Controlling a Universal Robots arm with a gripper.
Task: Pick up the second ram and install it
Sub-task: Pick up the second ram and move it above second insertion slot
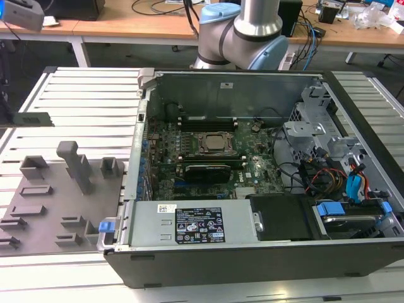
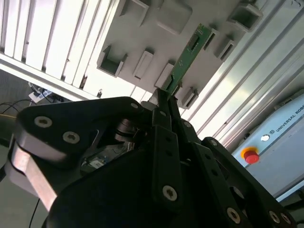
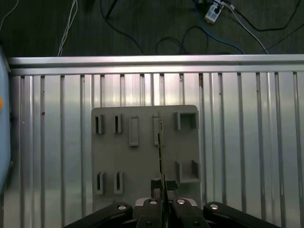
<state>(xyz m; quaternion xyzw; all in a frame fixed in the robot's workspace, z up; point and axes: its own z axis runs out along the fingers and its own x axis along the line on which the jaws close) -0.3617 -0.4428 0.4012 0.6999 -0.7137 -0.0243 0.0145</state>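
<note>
In both wrist views my gripper (image 2: 167, 97) (image 3: 161, 186) is shut on one end of the second ram (image 2: 189, 53), a thin green board stick. It points away from the fingers, over the grey tray (image 2: 142, 28) (image 3: 142, 161) of slotted blocks. In the first wrist view the ram (image 3: 160, 149) shows edge-on as a thin line above the tray's middle. In the exterior view the open computer case (image 1: 252, 189) lies on the table. Its motherboard carries the square metal processor (image 1: 214, 144), with long black slots (image 1: 208, 121) beside it.
The grey tray (image 1: 44, 202) lies on the ribbed aluminium table (image 1: 82, 101), at the exterior view's left of the case. The arm's base (image 1: 243, 31) stands behind the case. A box with a red button (image 2: 250, 155) sits past the table edge. Cables (image 3: 199, 28) lie on the floor.
</note>
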